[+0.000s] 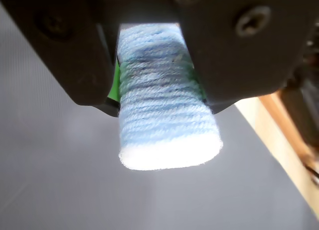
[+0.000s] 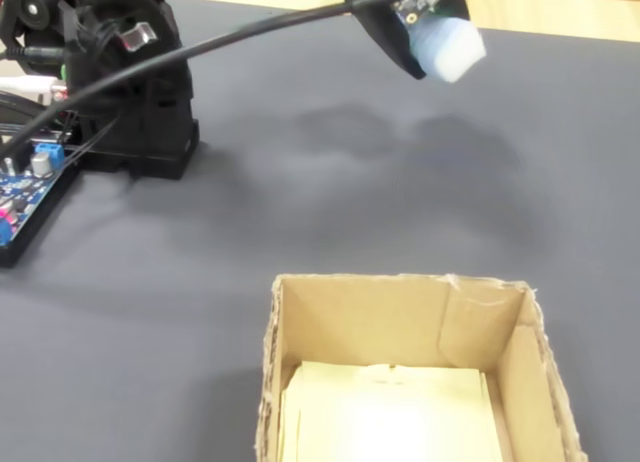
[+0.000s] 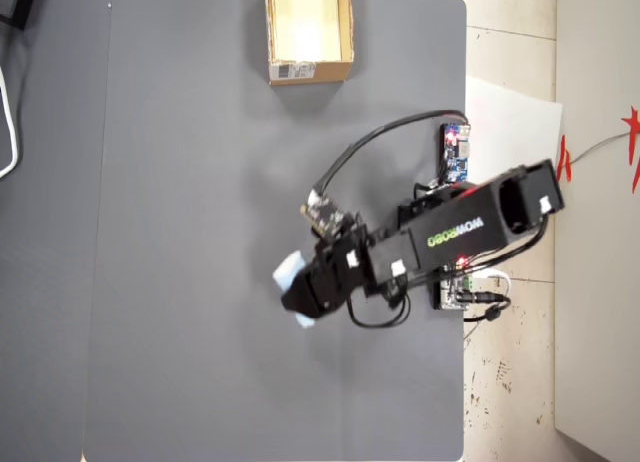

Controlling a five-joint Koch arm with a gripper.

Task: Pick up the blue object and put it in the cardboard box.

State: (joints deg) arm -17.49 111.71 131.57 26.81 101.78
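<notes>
Plainly, one grey mat (image 3: 200,282) lies below the gripper, a clear floor for carrying. One box (image 3: 308,32) sits well apart from the gripper, open side up to take the drop. One arm (image 3: 450,232) holds the gripper (image 1: 159,98) clamped on the single block (image 1: 167,125), lifted clear of the mat for transit.

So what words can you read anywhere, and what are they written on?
"WOWROBO": green letters along the black arm, upside down in the overhead view.
White label on the cardboard box: too small to read.
Red marks on the white wall: unreadable.
Circuit board: no legible print.
</notes>
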